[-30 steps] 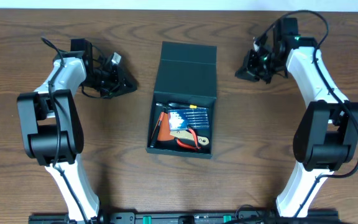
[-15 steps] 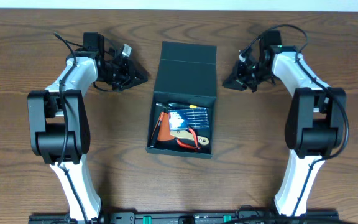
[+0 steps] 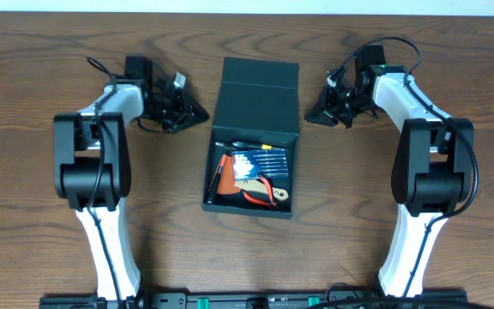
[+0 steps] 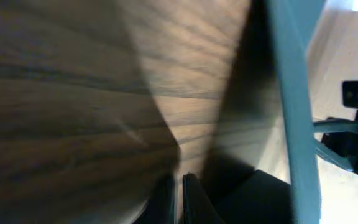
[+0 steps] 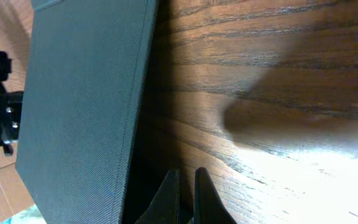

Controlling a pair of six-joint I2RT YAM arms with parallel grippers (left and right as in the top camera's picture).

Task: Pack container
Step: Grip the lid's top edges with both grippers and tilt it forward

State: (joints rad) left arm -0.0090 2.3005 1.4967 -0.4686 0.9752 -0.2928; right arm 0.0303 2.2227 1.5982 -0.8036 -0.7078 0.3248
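Observation:
The dark teal container (image 3: 256, 129) stands mid-table with its flap lid (image 3: 259, 96) open toward the back. Inside lie a blue pack of bits (image 3: 262, 161), orange-handled pliers (image 3: 260, 193) and a red-handled tool (image 3: 219, 173). My left gripper (image 3: 202, 112) is shut and empty, low over the table just left of the lid. My right gripper (image 3: 310, 118) is shut and empty, just right of the lid. The left wrist view shows its shut fingers (image 4: 179, 196) beside the lid's edge (image 4: 294, 112). The right wrist view shows shut fingers (image 5: 187, 196) beside the lid (image 5: 79, 106).
The brown wooden table (image 3: 384, 197) surrounds the box. Both arm bases (image 3: 101, 249) stand at the front left and front right. Cables loop near each wrist at the back.
Both grippers have moved inward toward the open lid, the left one rightward and the right one leftward. The box and its contents have not moved.

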